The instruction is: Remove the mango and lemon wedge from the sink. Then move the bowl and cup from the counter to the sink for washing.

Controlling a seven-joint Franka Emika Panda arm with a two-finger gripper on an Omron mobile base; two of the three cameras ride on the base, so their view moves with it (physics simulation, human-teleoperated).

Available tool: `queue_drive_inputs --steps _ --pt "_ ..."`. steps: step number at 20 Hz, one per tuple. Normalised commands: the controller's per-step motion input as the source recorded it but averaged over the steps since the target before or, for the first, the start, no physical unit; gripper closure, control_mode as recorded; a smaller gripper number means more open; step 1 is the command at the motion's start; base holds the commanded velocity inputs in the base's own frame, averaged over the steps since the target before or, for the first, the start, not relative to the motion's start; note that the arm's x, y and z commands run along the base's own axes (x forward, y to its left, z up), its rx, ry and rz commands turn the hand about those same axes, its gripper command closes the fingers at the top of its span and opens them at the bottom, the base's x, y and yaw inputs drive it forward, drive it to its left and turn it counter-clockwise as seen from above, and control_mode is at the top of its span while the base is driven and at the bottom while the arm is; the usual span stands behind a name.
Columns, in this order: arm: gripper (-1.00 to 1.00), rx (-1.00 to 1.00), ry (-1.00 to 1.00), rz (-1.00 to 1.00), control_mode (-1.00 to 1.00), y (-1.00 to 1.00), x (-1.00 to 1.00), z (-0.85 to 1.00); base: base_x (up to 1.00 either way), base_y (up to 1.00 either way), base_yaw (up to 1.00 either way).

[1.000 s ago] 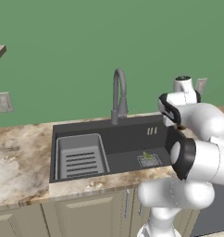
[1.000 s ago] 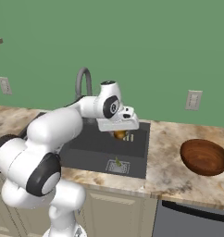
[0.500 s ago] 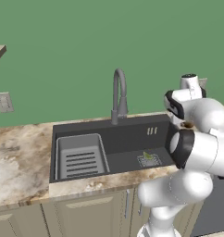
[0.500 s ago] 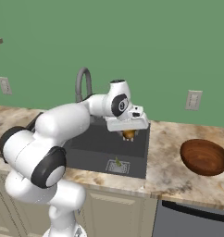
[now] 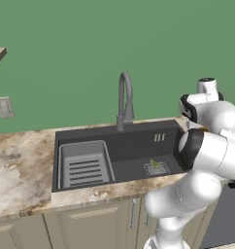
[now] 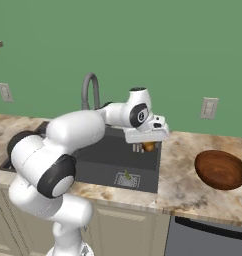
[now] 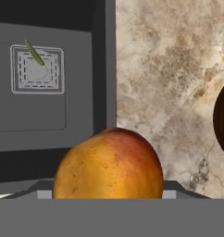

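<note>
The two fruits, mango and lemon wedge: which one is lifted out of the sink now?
The mango, the round orange fruit in the gripper at the sink's right rim. The lemon wedge lies on the drain.

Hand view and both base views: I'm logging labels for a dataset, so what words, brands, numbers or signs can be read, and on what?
None: no readable text on the mango, sink, bowl, faucet or wall outlets.

Marbled stone counter (image 7: 178,92); matt grey sink (image 5: 134,146).
</note>
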Motion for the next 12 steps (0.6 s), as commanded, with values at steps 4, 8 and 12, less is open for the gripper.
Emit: queue_drive_inputs --steps 4,8,12 --pt "1.00 0.00 0.00 0.00 -1.00 -0.18 0.08 -0.09 0.00 0.00 0.00" --pt "1.00 0.00 0.00 0.01 -1.00 -0.22 0.11 -0.08 0.00 0.00 0.00" --pt "1.00 0.00 0.00 0.03 -1.00 -0.28 0.05 -0.06 0.00 0.00 0.00"
